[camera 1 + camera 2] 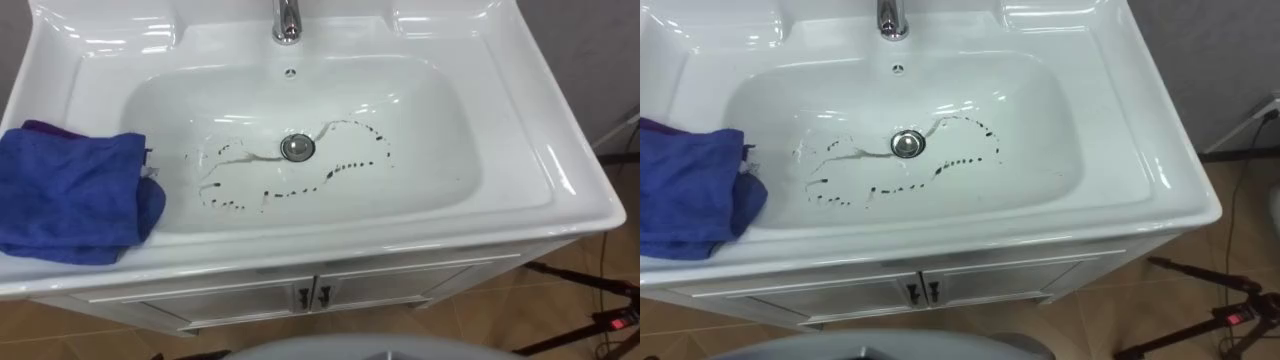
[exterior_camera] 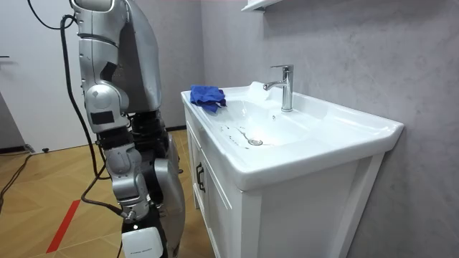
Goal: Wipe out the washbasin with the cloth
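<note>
The basin [image 1: 470, 200] is marked by a loop of dark marks [image 1: 352, 164] strung round the drain [image 1: 297, 147], so wiping is judged not yet begun. A bunched blue cloth [image 1: 70, 195] is laid on the left end of the surface, its inner edge drooping over the rim toward the bowl, its longer side running roughly left to right. The cloth is found on the robot's left, so the left arm is judged the nearer one. The right hand [image 2: 140, 238] is seen hanging low beside the cabinet [image 1: 400, 285], well apart from the cloth; whether its fingers are open or closed cannot be told. A tap [image 1: 287, 20] is set behind the bowl, against a grey wall [image 2: 344, 50], above a wooden floor [image 2: 50, 186].
</note>
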Tool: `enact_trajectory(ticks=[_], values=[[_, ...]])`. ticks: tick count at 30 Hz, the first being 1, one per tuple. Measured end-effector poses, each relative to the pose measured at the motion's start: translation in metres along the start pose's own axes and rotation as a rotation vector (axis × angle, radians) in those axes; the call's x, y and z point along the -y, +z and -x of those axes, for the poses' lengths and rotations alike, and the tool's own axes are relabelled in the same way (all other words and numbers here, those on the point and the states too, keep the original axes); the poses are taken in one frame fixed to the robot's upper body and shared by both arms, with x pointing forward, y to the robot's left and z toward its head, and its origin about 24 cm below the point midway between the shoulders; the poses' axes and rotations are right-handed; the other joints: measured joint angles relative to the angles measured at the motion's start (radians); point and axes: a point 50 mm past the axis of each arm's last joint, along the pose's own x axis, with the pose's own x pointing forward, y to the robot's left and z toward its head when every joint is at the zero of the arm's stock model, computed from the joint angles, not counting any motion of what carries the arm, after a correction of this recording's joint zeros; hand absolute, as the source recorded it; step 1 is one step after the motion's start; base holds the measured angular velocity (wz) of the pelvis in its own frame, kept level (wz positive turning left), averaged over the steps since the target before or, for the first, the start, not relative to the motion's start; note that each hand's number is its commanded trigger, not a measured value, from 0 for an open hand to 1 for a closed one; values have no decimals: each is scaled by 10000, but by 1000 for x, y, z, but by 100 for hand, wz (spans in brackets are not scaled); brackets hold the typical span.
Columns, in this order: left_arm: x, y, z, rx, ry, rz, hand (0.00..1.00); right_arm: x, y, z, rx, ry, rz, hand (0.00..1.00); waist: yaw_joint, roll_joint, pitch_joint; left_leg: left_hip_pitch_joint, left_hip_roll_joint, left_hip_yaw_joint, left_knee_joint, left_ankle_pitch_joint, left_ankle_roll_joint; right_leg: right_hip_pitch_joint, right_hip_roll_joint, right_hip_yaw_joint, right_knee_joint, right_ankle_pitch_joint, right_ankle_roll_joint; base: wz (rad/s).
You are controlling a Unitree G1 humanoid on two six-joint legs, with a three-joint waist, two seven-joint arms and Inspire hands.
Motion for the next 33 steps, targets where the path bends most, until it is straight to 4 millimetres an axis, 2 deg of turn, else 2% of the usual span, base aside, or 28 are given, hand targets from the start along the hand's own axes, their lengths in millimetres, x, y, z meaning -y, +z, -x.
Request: enact_trajectory(ticks=[12, 33], values=[[-1, -2, 0, -42, 141, -169, 0, 1, 2, 0, 138, -120, 21, 0, -2, 39, 18, -40, 2, 3, 1, 0, 0, -30, -2, -30, 3, -1, 0, 0], [-4, -5, 0, -159, 375, 38, 0, -2, 2, 0, 206, -158, -89, 0, 31, -85, 21, -88, 5, -31, -6, 0, -1, -22, -5, -83, -55, -1, 0, 0]])
